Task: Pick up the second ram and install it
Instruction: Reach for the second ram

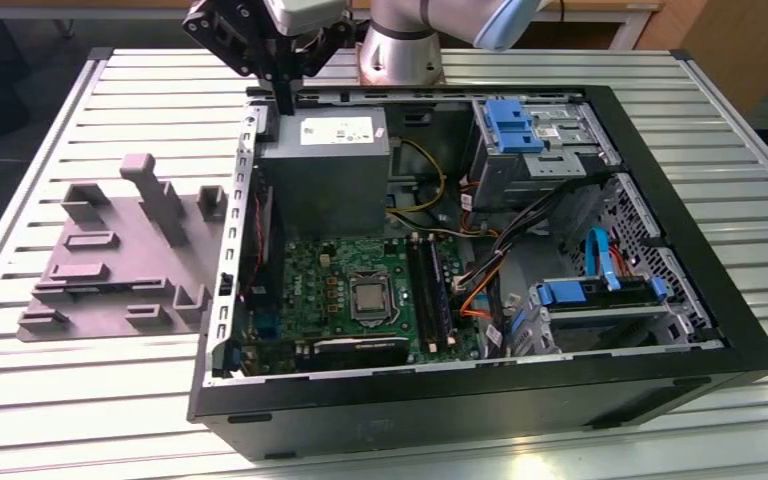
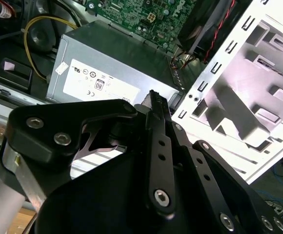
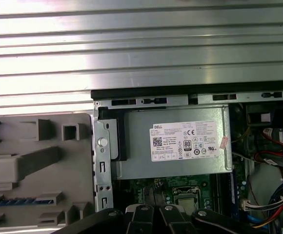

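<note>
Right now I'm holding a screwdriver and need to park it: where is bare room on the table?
Bare slatted table lies between the grey fixture and the near edge, and along the exterior view's right of the computer case. Crowded: inside the case, with cables and drive bays, and over the power supply, where the gripper hangs.

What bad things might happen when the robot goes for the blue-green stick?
The black gripper hangs close over the grey metal power box and the case's silver wall; a sideways move might clip them. The blue-green ram stick lies low in the grey plastic holder among raised blocks, so grabbing it may go crooked. Loose orange cables run beside the long black slots and might snag.
</note>
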